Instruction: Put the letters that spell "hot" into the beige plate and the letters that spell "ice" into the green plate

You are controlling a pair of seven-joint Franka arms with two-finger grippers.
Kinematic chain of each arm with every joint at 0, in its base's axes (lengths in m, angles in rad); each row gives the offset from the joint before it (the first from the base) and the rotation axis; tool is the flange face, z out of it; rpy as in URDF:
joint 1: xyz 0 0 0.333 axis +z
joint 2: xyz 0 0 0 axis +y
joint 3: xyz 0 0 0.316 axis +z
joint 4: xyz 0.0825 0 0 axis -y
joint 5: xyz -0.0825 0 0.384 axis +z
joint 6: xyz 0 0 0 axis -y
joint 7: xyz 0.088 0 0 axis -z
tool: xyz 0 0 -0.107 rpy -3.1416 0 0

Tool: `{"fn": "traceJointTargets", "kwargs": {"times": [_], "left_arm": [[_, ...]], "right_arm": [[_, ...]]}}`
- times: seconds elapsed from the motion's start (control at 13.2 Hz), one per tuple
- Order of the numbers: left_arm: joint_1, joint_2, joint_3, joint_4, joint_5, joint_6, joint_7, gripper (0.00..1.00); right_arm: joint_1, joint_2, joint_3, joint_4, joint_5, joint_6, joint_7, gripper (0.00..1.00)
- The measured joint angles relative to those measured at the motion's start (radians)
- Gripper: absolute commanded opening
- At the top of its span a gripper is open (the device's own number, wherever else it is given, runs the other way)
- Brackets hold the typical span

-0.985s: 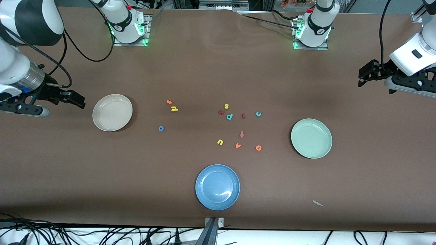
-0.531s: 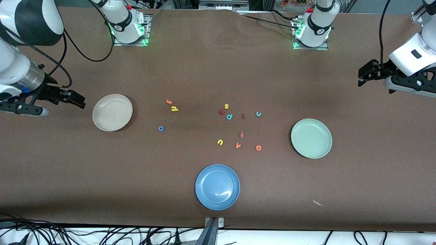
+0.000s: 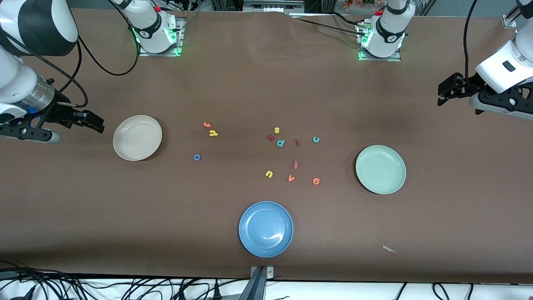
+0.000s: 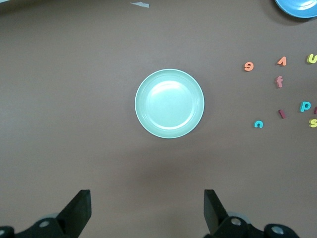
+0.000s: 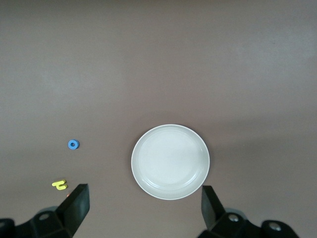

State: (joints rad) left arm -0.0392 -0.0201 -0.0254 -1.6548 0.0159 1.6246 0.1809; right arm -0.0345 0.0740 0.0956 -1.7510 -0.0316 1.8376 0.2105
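Observation:
The beige plate [image 3: 137,137] [image 5: 170,161] lies empty toward the right arm's end, the green plate [image 3: 380,169] [image 4: 169,103] empty toward the left arm's end. Between them on the table lie the orange t [image 3: 207,124], yellow h [image 3: 213,133] [image 5: 59,184] and blue o [image 3: 197,157] [image 5: 73,144], then the dark red i [image 3: 297,142] [image 4: 282,113], teal c [image 3: 316,139] [image 4: 258,124] and orange e [image 3: 316,181] [image 4: 248,66]. My right gripper [image 3: 95,121] [image 5: 144,206] hovers open beside the beige plate. My left gripper [image 3: 445,93] [image 4: 147,208] hangs open over bare table at its end, holding nothing.
A blue plate [image 3: 265,229] sits near the front edge. Other letters lie among the task letters: yellow s [image 3: 277,130], teal p [image 3: 280,143], a redder f [image 3: 295,164], yellow u [image 3: 269,173], orange v [image 3: 291,178]. A paper scrap [image 3: 389,249] lies nearer the camera than the green plate.

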Motion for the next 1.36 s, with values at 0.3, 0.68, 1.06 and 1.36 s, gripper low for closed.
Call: {"fn": "traceJointTargets", "kwargs": {"times": [0.3, 0.68, 1.06, 1.36], "left_arm": [[0.003, 0.004, 0.000, -0.004, 0.000, -0.001, 0.000, 1.00], [0.002, 0.005, -0.004, -0.004, 0.000, -0.015, 0.000, 1.00], [0.002, 0.008, -0.005, -0.004, 0.000, -0.015, 0.000, 1.00], [0.002, 0.016, -0.005, -0.004, 0.000, -0.015, 0.000, 1.00]], "right_arm": [[0.000, 0.000, 0.000, 0.001, 0.000, 0.001, 0.000, 1.00], [-0.001, 0.000, 0.000, 0.001, 0.000, 0.001, 0.000, 1.00], [-0.002, 0.000, -0.004, 0.001, -0.009, 0.004, 0.000, 1.00], [-0.002, 0.000, -0.004, 0.001, -0.017, 0.004, 0.000, 1.00]]}}
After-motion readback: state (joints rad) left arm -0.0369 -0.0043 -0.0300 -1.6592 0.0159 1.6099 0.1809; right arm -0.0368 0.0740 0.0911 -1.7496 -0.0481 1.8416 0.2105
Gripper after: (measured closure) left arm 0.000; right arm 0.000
